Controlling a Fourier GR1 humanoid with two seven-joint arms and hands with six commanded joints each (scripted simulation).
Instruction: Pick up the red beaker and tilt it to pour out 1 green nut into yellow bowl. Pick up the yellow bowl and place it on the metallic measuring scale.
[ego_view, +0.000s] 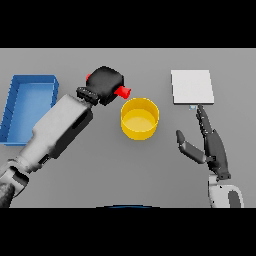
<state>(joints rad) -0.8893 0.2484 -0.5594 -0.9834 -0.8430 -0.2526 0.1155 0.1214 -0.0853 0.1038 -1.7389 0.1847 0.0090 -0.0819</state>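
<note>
Red beaker (121, 92) tipped toward yellow bowl (140, 118), clamped within left hand (106, 83) fingers; right hand (210, 145) fingers straight.

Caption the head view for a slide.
Left hand tilts the red beaker over the yellow bowl; right hand open beside the scale.

red beaker (121, 91): mostly hidden, you only see bits, tipped sideways just left of the bowl's far rim | yellow bowl (140, 118): upright, mid-table | metallic measuring scale (192, 86): flat pale square, far right
</note>
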